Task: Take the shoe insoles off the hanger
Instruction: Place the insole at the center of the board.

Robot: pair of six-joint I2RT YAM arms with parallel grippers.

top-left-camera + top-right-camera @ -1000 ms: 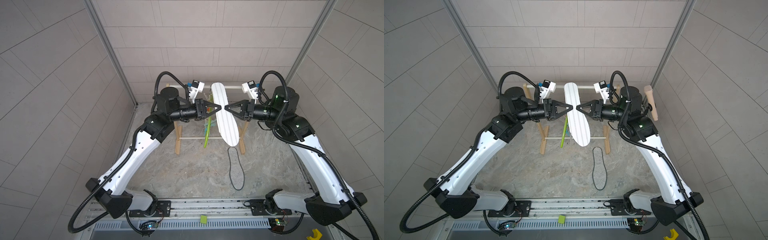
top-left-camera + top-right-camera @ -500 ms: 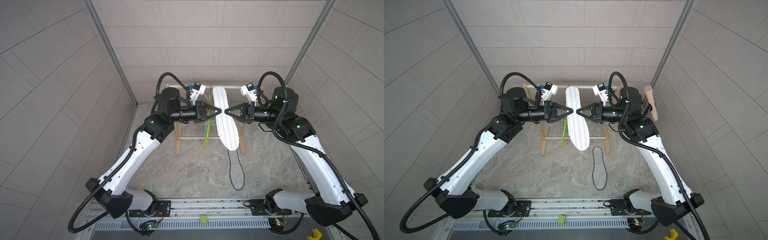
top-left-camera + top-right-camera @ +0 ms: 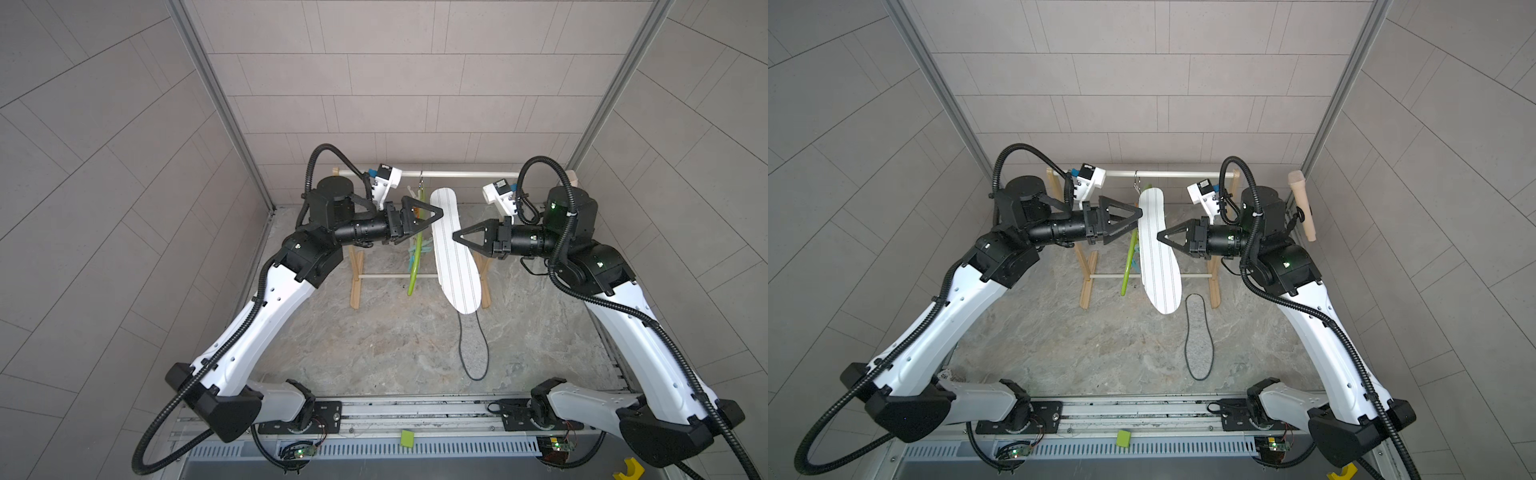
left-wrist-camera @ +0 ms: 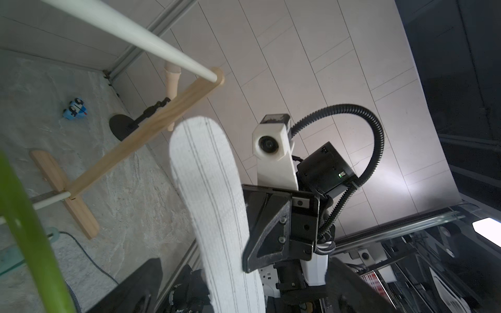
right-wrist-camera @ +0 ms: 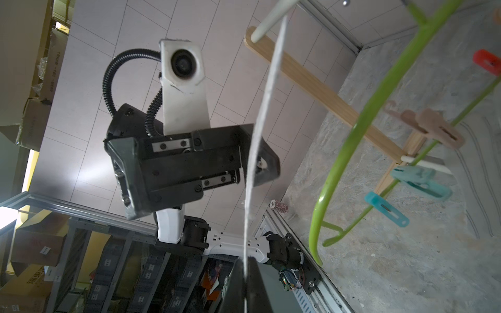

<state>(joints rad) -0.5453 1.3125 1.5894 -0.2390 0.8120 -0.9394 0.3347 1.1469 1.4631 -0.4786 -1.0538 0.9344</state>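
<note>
Both arms reach inward with wrists level, the left gripper (image 3: 434,216) spread wide just beside the striped insole (image 3: 455,266), whose edge the right gripper (image 3: 456,239) pinches.

**Marbled grey table (image 3: 353,353), as shown in both top views.** A wooden rack (image 3: 356,276) is stood on two flat feet at 12 o'clock. A grey felt insole (image 3: 472,349) with black edging is laid flat toward 4 o'clock from the table's centre. Its length is run from 12 to 6 o'clock, and its far end is placed near the rack's 3 o'clock foot. In the left wrist view a small blue toy (image 4: 74,108) and a black round base (image 4: 119,130) are seen on the table, close to a wall corner.
</note>
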